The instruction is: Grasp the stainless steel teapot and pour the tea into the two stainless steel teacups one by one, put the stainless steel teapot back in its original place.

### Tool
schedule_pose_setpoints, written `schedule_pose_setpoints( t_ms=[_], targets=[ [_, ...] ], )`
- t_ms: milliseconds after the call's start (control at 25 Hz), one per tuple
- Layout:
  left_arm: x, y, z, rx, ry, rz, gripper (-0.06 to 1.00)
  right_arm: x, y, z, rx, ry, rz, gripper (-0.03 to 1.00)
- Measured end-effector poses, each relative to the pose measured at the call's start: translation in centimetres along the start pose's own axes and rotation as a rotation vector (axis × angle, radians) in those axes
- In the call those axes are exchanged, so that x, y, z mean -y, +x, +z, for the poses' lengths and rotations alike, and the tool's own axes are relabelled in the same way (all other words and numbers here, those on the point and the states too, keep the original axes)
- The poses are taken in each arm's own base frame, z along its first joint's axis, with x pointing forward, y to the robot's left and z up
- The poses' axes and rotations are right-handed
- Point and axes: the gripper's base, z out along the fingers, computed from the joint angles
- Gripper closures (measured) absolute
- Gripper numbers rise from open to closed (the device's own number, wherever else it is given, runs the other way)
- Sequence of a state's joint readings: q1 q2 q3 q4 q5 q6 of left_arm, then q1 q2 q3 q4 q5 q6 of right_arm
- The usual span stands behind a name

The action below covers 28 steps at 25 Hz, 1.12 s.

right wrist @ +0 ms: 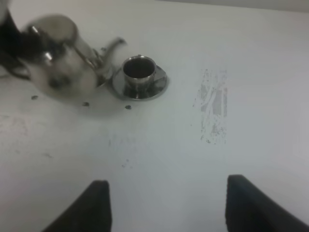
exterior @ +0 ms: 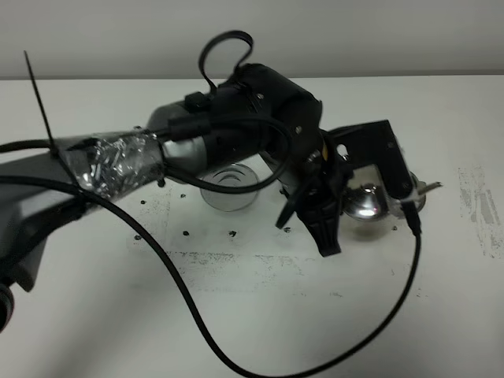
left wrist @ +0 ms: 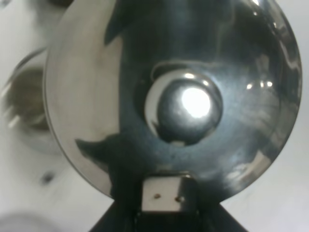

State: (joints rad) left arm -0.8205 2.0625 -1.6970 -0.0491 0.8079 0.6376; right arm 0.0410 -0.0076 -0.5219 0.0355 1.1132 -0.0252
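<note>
My left gripper (exterior: 315, 216) reaches across to the right and is shut on the handle of the stainless steel teapot (exterior: 366, 201). The left wrist view looks straight down on the teapot's domed lid and knob (left wrist: 188, 108). The teapot (right wrist: 63, 60) is blurred and its spout (right wrist: 113, 46) points at a steel teacup (right wrist: 139, 68). This teacup holds dark tea and stands on its saucer (right wrist: 157, 87). In the exterior high view this cup is mostly hidden behind the gripper. My right gripper (right wrist: 169, 208) is open and empty, well short of the cup.
A round steel piece (exterior: 228, 189) lies half under the left arm. I cannot tell whether it is the second cup on its saucer or the dish. A blurred cup (left wrist: 26, 106) sits beside the teapot. A scuffed patch (right wrist: 212, 111) marks the table. A black cable (exterior: 189, 315) crosses the front.
</note>
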Motion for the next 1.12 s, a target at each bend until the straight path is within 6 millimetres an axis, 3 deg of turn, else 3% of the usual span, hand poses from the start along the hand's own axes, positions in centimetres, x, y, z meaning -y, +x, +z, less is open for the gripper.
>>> schedule_pose_setpoints(
  t_ms=[240,520,840,1120],
  targets=[
    [-5.1,2.6,-2.2,-0.051,-0.040,-0.047,0.76,0.0,0.0,0.0,0.000,0.000,0.000,0.47],
    [-10.3,4.3,-4.2,-0.071,-0.124,0.028,0.76,0.0,0.0,0.0,0.000,0.000,0.000,0.47],
    [-14.7,5.4,-1.0,-0.178,-0.148,0.225,0.76,0.0,0.0,0.0,0.000,0.000,0.000,0.47],
    [-15.2,5.8,1.1,-0.257,-0.139,0.512,0.76,0.0,0.0,0.0,0.000,0.000,0.000,0.47]
  ],
)
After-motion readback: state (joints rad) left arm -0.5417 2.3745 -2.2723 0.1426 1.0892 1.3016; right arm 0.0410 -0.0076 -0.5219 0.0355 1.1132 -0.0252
